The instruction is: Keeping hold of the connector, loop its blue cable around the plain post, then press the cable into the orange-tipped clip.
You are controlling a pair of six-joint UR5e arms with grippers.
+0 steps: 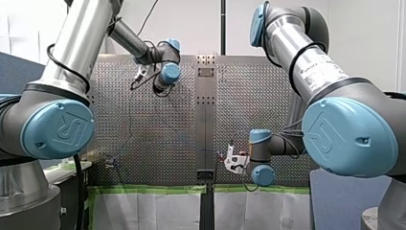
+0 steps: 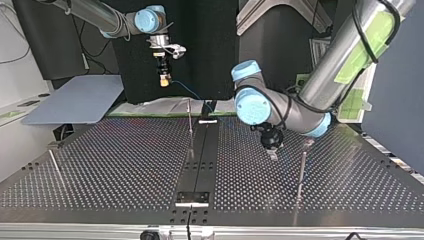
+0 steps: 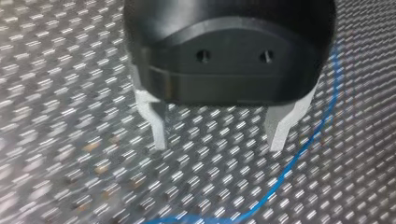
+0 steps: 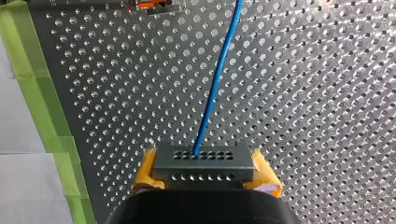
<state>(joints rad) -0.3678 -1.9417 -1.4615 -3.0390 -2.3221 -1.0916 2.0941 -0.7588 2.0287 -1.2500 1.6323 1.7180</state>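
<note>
- The perforated table (image 4: 303, 93) is edged by green tape (image 4: 39, 88).
- The connector (image 4: 204, 158) is clamped in my right gripper (image 4: 205, 176).
- My left gripper (image 3: 217, 137) is held wide beside the blue cable (image 3: 299, 158).

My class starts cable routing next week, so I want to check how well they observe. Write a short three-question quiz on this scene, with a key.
1. True or false: my right pincer is shut on the grey connector.
2. Fill in: the cable leaving the connector is ___.
3. What is between my left pincer's metal fingers? A the connector; B the cable; C nothing.
Key: 1 true; 2 blue; 3 C.
</note>
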